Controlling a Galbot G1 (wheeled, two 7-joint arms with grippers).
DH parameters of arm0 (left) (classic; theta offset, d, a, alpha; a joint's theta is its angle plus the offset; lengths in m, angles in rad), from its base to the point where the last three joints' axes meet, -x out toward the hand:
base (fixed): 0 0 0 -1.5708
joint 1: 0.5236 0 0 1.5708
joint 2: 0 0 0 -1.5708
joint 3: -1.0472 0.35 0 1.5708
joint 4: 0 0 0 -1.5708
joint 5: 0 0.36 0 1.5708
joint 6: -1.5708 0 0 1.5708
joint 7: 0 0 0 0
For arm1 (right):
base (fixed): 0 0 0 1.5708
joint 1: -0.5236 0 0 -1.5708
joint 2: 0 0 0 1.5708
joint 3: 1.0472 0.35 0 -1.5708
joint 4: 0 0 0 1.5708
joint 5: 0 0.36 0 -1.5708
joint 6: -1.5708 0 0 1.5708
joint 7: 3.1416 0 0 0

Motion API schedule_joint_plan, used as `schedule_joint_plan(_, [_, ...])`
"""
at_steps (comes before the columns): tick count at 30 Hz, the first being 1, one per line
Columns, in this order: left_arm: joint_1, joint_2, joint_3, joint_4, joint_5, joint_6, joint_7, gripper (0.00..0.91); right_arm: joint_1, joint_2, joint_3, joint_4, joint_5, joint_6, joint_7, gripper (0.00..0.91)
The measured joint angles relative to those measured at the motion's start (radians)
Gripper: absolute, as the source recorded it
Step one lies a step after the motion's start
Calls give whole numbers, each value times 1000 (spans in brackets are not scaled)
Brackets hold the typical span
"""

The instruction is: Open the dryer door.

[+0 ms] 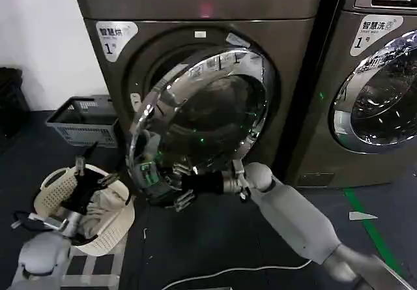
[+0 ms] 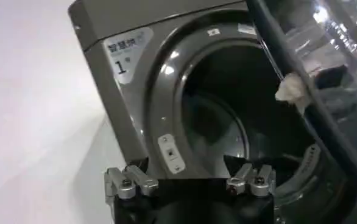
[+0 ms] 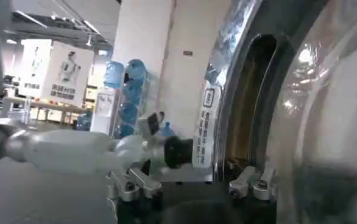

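One dryer door [image 1: 208, 107] stands partly swung open; the right pincer [image 1: 163, 184] sits at its lower rim, fingers apart around the edge. Left pincer [image 1: 88, 173] hovers spread over the laundry basket [image 1: 117, 225].

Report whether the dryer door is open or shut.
Open: the round chrome-rimmed glass dryer door stands swung out from the dark drum opening, right hand at its lower edge.

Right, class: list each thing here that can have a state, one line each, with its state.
dryer door: partly open, swung out from the drum opening.
dryer drum: exposed, dark inside.
right gripper: at the door's lower edge, fingers spread.
left gripper: low over the laundry basket, away from the door, fingers open.
second machine's door: shut.
laundry basket: on the floor, holding clothes.
grey crate: on the floor beside the dryer.
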Motion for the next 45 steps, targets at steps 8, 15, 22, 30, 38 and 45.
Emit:
schedule_joint_plan(8, [-64,19,52,40,5,7,8,907,-53,-67,42,71,4,-3,-62,907])
schedule_joint_plan(15, [-103,35,97,67,5,-3,27,907,-137,-138,130,144,4,0,-56,907])
schedule_joint_plan(22, [-130,63,165,57,15,-17,45,907,-276,-210,299,206,23,6,-51,907])
schedule_joint_plan(30, [-138,53,272,31,40,-33,50,907,-467,-297,521,272,81,40,11,907])
schedule_joint_plan(38, [-167,31,378,26,57,-45,52,907,-697,-328,806,280,117,115,85,907])
schedule_joint_plan(45, [-200,16,453,30,56,-55,52,907,-940,-293,1112,273,115,205,162,907])
